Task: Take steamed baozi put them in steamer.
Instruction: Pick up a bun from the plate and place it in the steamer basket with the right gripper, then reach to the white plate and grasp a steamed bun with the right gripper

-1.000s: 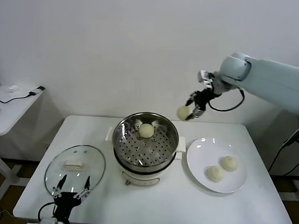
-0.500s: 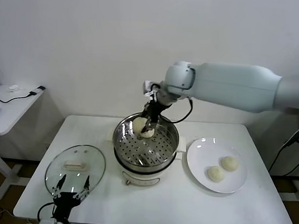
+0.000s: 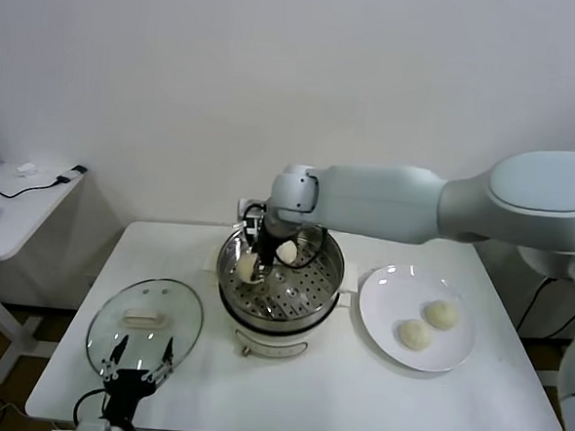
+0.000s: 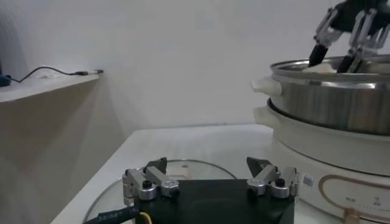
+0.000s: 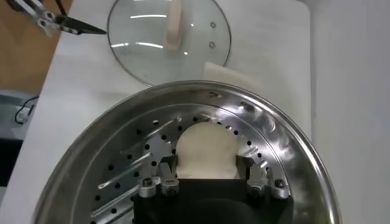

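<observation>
The right gripper (image 3: 252,264) is down inside the steamer (image 3: 280,274), its fingers (image 5: 166,167) pinching a baozi (image 5: 206,151) from either side and holding it low over the perforated tray (image 5: 131,167), toward the steamer's left-hand wall as the head view shows it. In the right wrist view the bun sits squarely between the two fingers with the tray's holes right around it, though whether it already rests on the tray or hangs just above it cannot be told. A second baozi (image 3: 286,252) lies further back in the steamer, near the gripper but apart from the held bun. Two more baozi (image 3: 428,325) wait on the white plate (image 3: 391,285) just to the right of the steamer on the white surface (image 3: 355,395). So the step in hand looks to be the setting-down of the second bun of four. The next move likely calls for spreading the fingers only once the bun is borne by the tray, then lifting straight up clear of the steel rim before swinging over to the plate; a sideways pull could roll the soft bun or drag it. The left gripper (image 3: 139,359) is parked, fingers spread and holding nothing, over the near edge of the glass lid (image 3: 144,319) that lies to the left of the steamer.
</observation>
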`<control>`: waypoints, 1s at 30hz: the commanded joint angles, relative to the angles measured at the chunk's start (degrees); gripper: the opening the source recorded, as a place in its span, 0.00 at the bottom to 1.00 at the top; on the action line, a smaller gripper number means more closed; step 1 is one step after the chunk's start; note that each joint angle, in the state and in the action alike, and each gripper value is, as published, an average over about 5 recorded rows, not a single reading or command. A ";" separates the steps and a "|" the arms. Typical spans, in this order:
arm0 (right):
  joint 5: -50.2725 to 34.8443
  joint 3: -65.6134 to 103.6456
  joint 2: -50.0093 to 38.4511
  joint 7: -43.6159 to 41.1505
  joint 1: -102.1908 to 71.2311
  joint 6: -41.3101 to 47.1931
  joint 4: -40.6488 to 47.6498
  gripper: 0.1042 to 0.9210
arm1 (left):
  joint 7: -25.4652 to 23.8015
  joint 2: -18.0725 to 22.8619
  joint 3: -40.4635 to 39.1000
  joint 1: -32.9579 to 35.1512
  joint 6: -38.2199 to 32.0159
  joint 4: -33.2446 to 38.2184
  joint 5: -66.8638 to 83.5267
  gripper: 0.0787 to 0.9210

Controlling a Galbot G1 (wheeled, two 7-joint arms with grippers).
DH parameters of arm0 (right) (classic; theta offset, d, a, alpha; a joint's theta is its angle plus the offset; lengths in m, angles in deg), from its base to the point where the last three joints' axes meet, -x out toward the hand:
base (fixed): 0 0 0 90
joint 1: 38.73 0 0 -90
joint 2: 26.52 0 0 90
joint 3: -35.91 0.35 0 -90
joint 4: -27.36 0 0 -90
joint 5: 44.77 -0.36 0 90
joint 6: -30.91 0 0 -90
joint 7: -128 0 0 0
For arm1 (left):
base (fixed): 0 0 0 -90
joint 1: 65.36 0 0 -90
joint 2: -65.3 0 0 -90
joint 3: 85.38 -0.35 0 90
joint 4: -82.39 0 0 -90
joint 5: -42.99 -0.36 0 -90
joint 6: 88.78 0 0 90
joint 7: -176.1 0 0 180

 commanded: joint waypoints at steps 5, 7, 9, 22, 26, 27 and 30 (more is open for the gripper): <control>4.45 1.59 -0.14 -2.18 -2.36 -2.90 1.47 0.76 | -0.02 0.32 0.07 0.19 -0.05 0.51 -0.05 0.88; 5.52 2.12 -1.67 -3.10 -1.41 -3.77 0.45 0.82 | -0.03 0.43 0.03 0.35 -0.06 0.74 -0.16 0.88; 6.77 2.88 -3.92 -4.75 0.32 -5.18 -0.70 0.86 | -0.05 0.52 0.01 0.50 -0.05 1.00 -0.27 0.88; 14.66 -4.95 -34.20 -25.87 19.06 -18.39 -10.94 0.88 | -0.10 0.92 0.16 0.66 0.08 1.79 -1.10 0.88; 21.13 -11.78 -43.65 -26.25 19.27 -19.88 -14.47 0.88 | -0.09 0.85 0.37 0.50 0.07 1.70 -1.12 0.88; 22.53 -12.69 -45.47 -26.05 18.55 -19.94 -15.10 0.88 | -0.09 0.87 0.38 0.46 0.07 1.70 -1.15 0.88; 26.71 -13.47 -50.36 -25.18 14.59 -19.74 -16.59 0.88 | -0.09 1.04 0.37 0.45 0.08 1.76 -1.28 0.88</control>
